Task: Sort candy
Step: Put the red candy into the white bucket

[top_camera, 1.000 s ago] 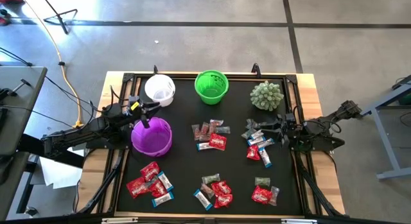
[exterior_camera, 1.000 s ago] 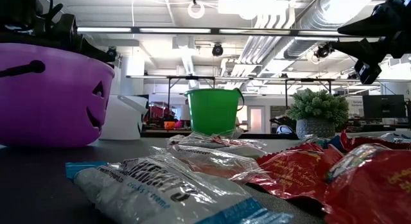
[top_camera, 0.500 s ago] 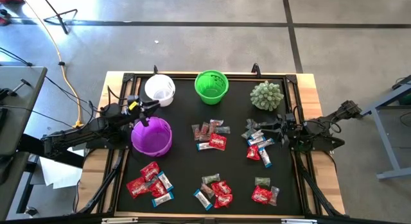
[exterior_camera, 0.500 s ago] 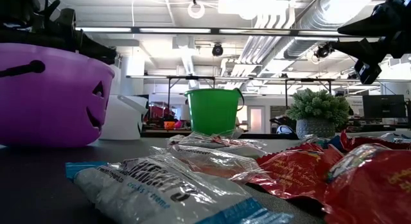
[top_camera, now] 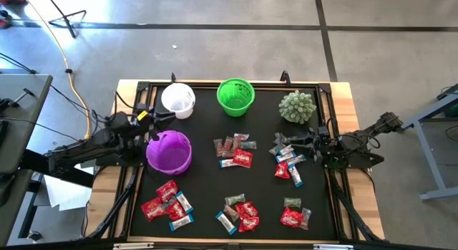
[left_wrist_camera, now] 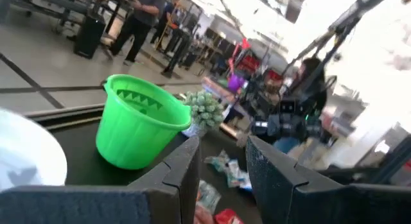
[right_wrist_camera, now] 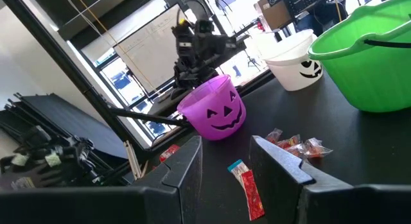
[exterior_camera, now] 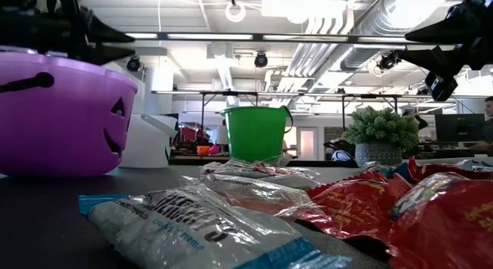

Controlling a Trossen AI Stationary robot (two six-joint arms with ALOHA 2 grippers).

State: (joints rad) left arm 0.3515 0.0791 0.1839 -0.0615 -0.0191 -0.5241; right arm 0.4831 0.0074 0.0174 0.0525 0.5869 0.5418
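The black table [top_camera: 207,185] carries a purple cup [top_camera: 169,152] at left, a white cup [top_camera: 178,99] and a green cup [top_camera: 235,96] along the far edge, and a green potted plant at far right. The candy [top_camera: 233,150] lies in clusters across the centre and near side, mostly right of the left gripper [top_camera: 152,119], whose fingers stand apart and empty between the purple and white cups. The right gripper [top_camera: 297,145], also parted and empty, hovers at the right-hand candy cluster.
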